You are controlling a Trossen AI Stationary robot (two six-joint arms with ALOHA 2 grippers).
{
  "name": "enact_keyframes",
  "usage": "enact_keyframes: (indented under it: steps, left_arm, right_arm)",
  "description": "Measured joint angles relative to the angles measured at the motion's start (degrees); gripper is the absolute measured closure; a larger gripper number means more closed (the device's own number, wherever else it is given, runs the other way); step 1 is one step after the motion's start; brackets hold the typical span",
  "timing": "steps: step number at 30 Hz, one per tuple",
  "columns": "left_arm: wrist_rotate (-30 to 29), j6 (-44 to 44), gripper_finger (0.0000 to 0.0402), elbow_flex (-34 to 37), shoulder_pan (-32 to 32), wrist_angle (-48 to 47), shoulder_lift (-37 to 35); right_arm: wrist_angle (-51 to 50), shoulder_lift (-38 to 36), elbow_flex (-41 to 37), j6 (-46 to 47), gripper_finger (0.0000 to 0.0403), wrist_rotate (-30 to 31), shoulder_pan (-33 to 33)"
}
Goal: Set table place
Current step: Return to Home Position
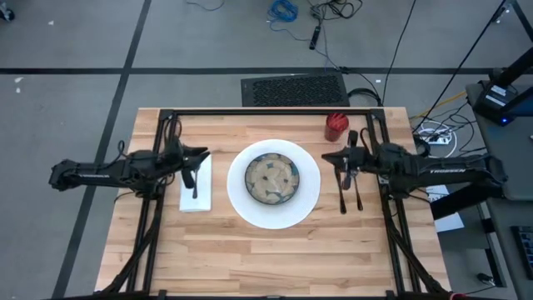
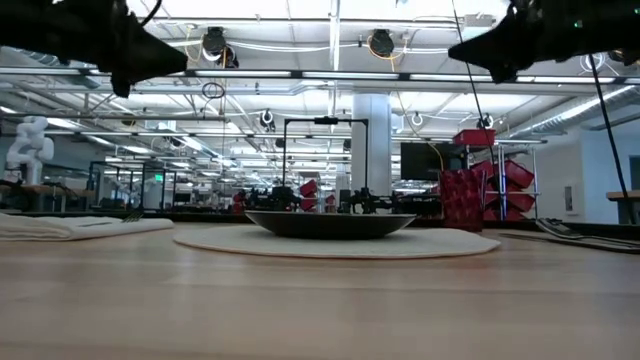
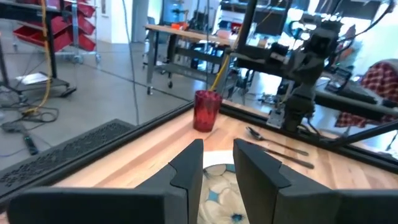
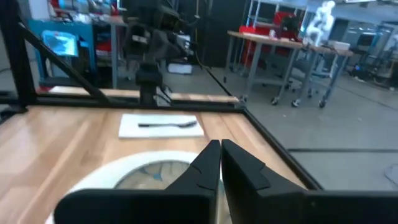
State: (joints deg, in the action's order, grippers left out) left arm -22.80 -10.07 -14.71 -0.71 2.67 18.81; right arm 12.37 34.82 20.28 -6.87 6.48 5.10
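On the table (image 1: pixel 275 258) a white plate (image 1: pixel 310 202) lies in the middle, and a patterned bowl (image 1: pixel 271 177) stands on it. To its left a white napkin (image 1: pixel 185 200) lies flat with a fork (image 1: pixel 195 179) on top. To the plate's right a knife (image 1: pixel 341 187) and a spoon (image 1: pixel 356 187) lie side by side, and a red cup (image 1: pixel 336 125) stands behind them. My left gripper (image 1: pixel 202 155) hovers level above the napkin's far end, open, nothing between its fingers (image 3: pixel 186 165). My right gripper (image 1: pixel 326 157) hovers level above the cutlery's far ends, shut and holding nothing (image 4: pixel 220 144).
A black tube frame (image 1: pixel 266 112) runs along the table's far edge and down both sides under the arms. The near half of the tabletop is bare wood. A dark mat (image 1: pixel 293 89) lies on the floor beyond the far edge.
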Motion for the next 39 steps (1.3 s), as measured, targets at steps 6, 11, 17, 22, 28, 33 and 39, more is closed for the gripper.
enact_keyframes:
  steps: [6, 11, 17, 22, 28, 33, 39]
  left_arm:
    - [1.8, 0.4, 0.0327, 4.2, 0.0, -0.1, -7.8]
    - [1.8, 1.6, 0.0327, 6.6, 0.0, -0.6, -13.4]
    - [4.8, 0.9, 0.0327, 10.7, 0.0, -0.4, -18.2]
    - [6.0, 1.3, 0.0327, 12.1, 0.0, -0.5, -18.8]
    - [7.0, 2.9, 0.0327, 12.2, 0.0, -1.9, -18.8]
    - [11.5, 3.0, 0.0327, 12.2, 0.4, -2.3, -18.8]
    - [12.8, 4.7, 0.0327, 13.9, 1.6, -1.4, -18.8]
  right_arm:
    - [-3.4, -3.4, -2.3, 0.6, 0.0403, 0.9, -0.2]
    - [-9.8, -10.7, -2.2, 2.9, 0.0403, -6.3, 4.8]
    - [-13.9, -18.9, -2.2, 5.7, 0.0403, -13.1, 11.5]
    - [-11.1, -25.5, -6.1, 7.8, 0.0403, -15.2, 10.1]
    - [-4.4, -34.8, -15.7, 8.2, 0.0403, -8.6, 4.2]
    - [-3.6, -34.3, -18.6, 7.9, 0.0403, -3.2, -3.6]
    - [-1.3, -34.7, -19.2, 1.1, 0.0403, -3.2, -11.9]
